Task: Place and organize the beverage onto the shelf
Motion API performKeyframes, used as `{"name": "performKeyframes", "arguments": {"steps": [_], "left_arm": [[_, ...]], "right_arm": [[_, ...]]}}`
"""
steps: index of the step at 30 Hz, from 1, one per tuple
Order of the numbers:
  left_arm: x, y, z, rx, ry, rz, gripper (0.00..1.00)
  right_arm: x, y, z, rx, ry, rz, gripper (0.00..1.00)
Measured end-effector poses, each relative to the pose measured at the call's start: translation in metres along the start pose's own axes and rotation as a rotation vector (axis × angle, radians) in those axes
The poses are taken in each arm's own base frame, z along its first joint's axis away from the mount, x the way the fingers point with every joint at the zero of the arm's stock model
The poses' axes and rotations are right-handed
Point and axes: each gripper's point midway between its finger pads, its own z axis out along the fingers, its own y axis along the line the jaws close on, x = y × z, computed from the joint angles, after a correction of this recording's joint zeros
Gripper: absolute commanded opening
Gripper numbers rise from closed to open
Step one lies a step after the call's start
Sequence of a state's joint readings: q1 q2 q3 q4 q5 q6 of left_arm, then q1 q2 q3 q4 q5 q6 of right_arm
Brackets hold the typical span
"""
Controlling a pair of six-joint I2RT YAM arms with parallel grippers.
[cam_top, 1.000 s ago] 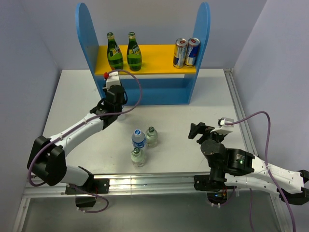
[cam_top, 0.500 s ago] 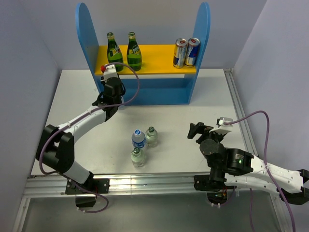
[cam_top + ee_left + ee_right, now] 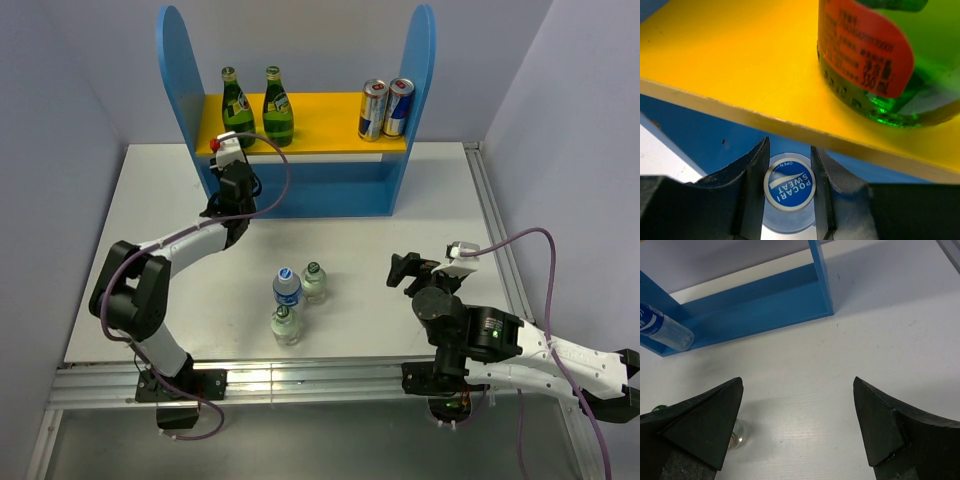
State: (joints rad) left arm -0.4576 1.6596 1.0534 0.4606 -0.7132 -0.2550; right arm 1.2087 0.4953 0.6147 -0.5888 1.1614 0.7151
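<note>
The shelf (image 3: 172, 70) stands at the upper centre of the overhead frame, on the white surface (image 3: 150, 200). On its yellow upper board (image 3: 320, 125), 2 green glass bottles (image 3: 238, 108) stand at the left and 2 cans (image 3: 373, 110) at the right. The left jaws are narrow, clamped on the blue cap of a Pocari Sweat bottle (image 3: 789, 187), which is tilted at the lower tier's left end. The right jaws gape wide at the lower right, holding nothing. 3 small bottles (image 3: 287, 290) cluster at frame centre.
</note>
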Motion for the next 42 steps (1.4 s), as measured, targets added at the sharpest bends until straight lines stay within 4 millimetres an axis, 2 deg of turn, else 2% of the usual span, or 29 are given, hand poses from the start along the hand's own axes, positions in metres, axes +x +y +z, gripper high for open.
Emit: {"name": "performKeyframes", "arguments": {"steps": [7,33,34,35,36,38,39,41,42], "left_arm": [[-0.001,-0.001,0.01,-0.018,-0.03,-0.014,0.0],[-0.006,0.005,0.019,-0.092,-0.125,-0.034,0.01],[-0.006,0.006,0.019,-0.093,-0.126,-0.035,0.06],[-0.006,0.006,0.02,-0.094,-0.126,-0.035,0.16],[-0.006,0.006,0.02,-0.094,-0.125,-0.035,0.42],[-0.005,0.007,0.02,-0.101,-0.125,-0.041,0.61],[-0.004,0.007,0.02,-0.103,-0.124,-0.044,0.75],[-0.002,0.007,0.021,-0.104,-0.122,-0.049,0.83],[-0.002,0.007,0.022,-0.102,-0.122,-0.052,0.91]], "right_arm": [[0.0,0.0,0.0,0.0,-0.001,-0.002,0.98],[0.001,0.0,0.0,0.0,0.001,-0.003,0.98],[0.001,0.0,0.0,0.0,0.001,-0.004,0.98],[0.001,0.0,0.0,0.0,0.001,-0.004,0.98],[0.001,0.0,0.0,0.0,0.001,-0.005,0.98],[0.001,0.0,0.0,0.0,0.001,-0.005,0.98],[0.001,0.0,0.0,0.0,0.001,-0.005,0.98],[0.001,0.0,0.0,0.0,0.001,-0.005,0.98],[0.001,0.0,0.0,0.0,0.001,-0.005,0.98]]}}
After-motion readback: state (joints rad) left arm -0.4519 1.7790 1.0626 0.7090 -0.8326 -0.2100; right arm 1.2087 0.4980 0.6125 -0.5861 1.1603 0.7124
